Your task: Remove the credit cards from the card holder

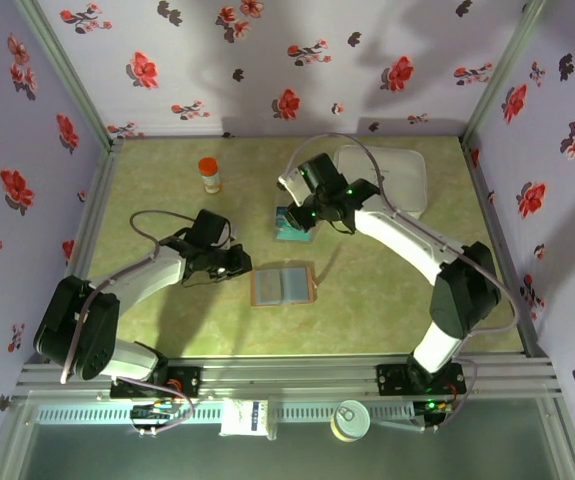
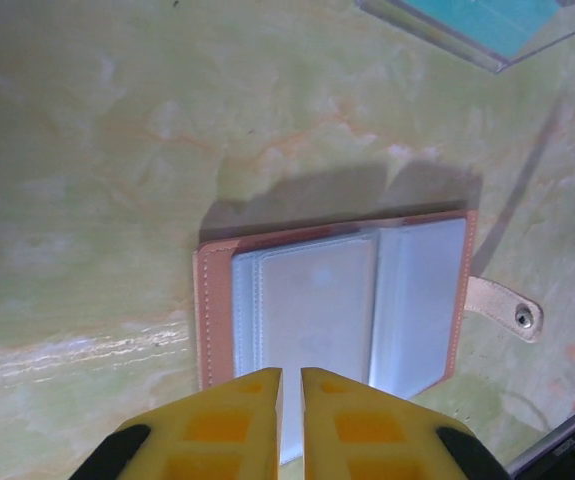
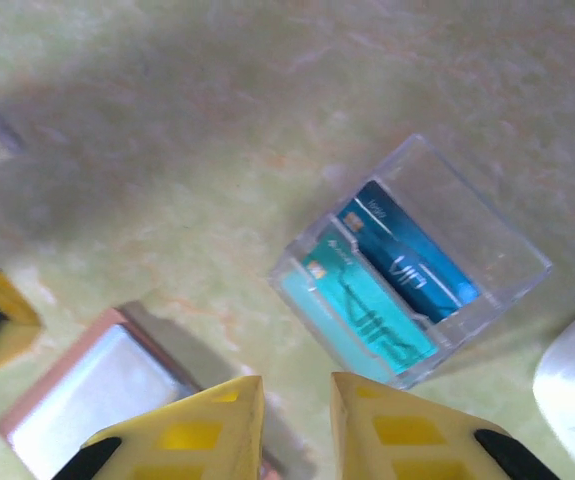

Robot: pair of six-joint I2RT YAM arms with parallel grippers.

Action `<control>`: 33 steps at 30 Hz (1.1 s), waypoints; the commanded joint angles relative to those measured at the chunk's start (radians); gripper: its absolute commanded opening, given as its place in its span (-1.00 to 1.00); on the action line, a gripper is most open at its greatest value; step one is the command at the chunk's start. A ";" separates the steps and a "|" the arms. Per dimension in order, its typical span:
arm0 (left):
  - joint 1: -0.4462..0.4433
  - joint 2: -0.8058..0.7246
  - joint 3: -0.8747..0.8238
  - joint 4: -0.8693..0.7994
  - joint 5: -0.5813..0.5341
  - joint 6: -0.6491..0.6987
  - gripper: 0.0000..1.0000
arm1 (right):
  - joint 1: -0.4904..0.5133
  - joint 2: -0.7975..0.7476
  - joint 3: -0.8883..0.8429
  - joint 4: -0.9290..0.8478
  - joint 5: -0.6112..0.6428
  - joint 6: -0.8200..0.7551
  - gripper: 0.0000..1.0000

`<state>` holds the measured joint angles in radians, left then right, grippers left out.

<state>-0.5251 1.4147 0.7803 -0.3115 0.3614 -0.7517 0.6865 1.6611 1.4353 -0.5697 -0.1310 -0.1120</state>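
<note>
From the top external view, the card holder (image 1: 283, 285) is lying open and flat on the green marbled table (image 1: 157, 190), near its middle and toward the near edge. The left gripper (image 1: 235, 264) is hovering just beside the holder's left edge. The right gripper (image 1: 304, 216) is hanging over a clear box (image 1: 290, 233) that is sitting just beyond the holder. A white lidded container (image 1: 392, 178) is resting at the far right, and a small orange-capped bottle (image 1: 209, 176) is standing upright at the far left, well apart from the holder.

In the left wrist view, the left gripper's yellow fingers (image 2: 232, 425) are pressing almost together with only a thin slit between them and nothing in it. They are pointing at the open holder, whose pale, see-through pockets are facing up inside a reddish-brown rim. Its snap strap (image 2: 505, 308) is sticking out flat on the right. A corner of the clear box is peeking in at the top right, with teal credit cards (image 2: 492, 18) inside it.

In the right wrist view, the right gripper's fingers (image 3: 217, 430) are standing slightly apart, gripping nothing, above bare table between the holder and the clear box. The box is holding a dark blue card (image 3: 412, 262) and a teal card (image 3: 367, 315) side by side. Part of the white container is showing at the right edge.
</note>
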 commanded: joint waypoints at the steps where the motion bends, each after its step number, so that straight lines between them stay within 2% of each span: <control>1: 0.007 0.013 0.025 0.014 0.025 0.018 -0.75 | 0.025 -0.073 -0.042 0.051 0.010 0.127 -0.48; 16: -0.004 -0.008 -0.029 0.046 0.027 -0.020 -0.76 | 0.099 -0.184 -0.281 0.224 -0.016 0.669 -0.50; 25: -0.061 0.046 -0.021 0.079 0.021 -0.064 -0.83 | 0.116 -0.201 -0.364 0.193 -0.086 0.822 -0.49; 33: -0.108 0.121 0.008 0.090 0.029 -0.088 -0.98 | 0.115 -0.166 -0.464 0.316 -0.209 0.931 -0.39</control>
<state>-0.6231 1.5127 0.7609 -0.2337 0.3725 -0.8188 0.7952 1.4761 0.9924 -0.3199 -0.2749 0.7471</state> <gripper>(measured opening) 0.044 0.305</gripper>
